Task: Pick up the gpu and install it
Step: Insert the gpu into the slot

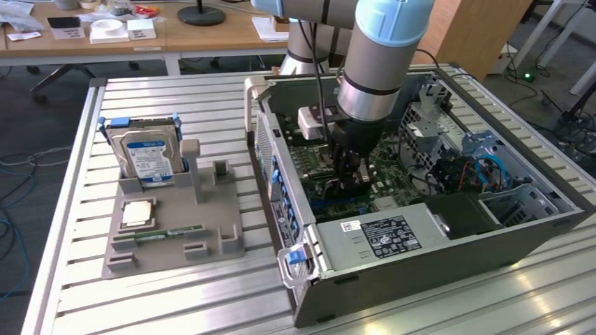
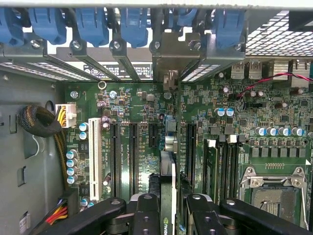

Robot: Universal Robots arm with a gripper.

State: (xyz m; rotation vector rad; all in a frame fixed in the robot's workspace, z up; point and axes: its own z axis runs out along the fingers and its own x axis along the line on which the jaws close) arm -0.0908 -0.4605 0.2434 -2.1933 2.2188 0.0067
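The gpu point(image 2: 167, 188) shows edge-on in the wrist view as a narrow dark strip with a green logo, standing upright over the green motherboard point(image 2: 142, 103). It lies in line with the long black expansion slots point(image 2: 133, 156), and its metal bracket end point(image 2: 168, 81) reaches the rear slot openings. My gripper point(image 2: 168, 218) is shut on it, with one black finger point(image 2: 146, 215) on each side. In the exterior view the gripper point(image 1: 349, 174) reaches down into the open computer case point(image 1: 419, 237), low over the board.
A white slot point(image 2: 94, 156), the CPU socket point(image 2: 274, 196) and a cable bundle point(image 2: 41, 122) flank the card. Blue latches point(image 2: 88, 24) line the rear wall. Outside the case, a grey fixture point(image 1: 172, 237) holds a hard drive point(image 1: 149, 157) and a memory stick point(image 1: 167, 232).
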